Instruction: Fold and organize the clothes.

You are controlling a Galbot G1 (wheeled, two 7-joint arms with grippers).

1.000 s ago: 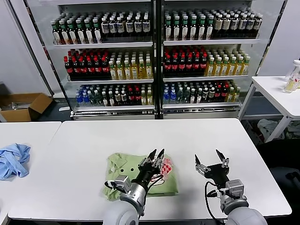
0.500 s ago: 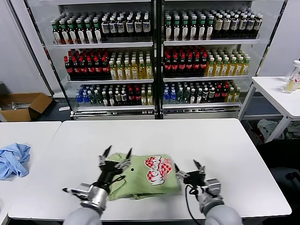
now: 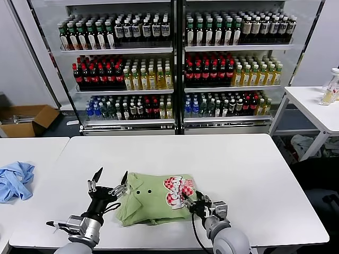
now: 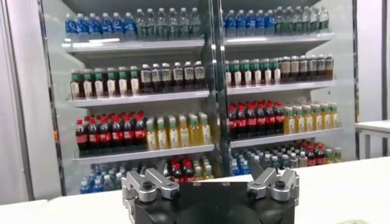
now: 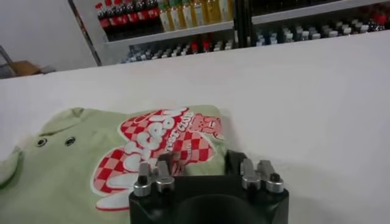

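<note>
Shirt (image 3: 154, 198) lies folded on the white table (image 3: 238, 164), near its front edge (checkered print up). Left gripper (image 3: 109, 182) hovers just left of it, fingers spread wide, empty. Right gripper (image 3: 192, 202) sits at the shirt's right edge; whether it pinches cloth, cannot tell.

Bright, even light from above; the white surface (image 3: 233, 159) shows soft glare, and only faint shadows lie beneath the shirt (image 3: 153, 198).
</note>
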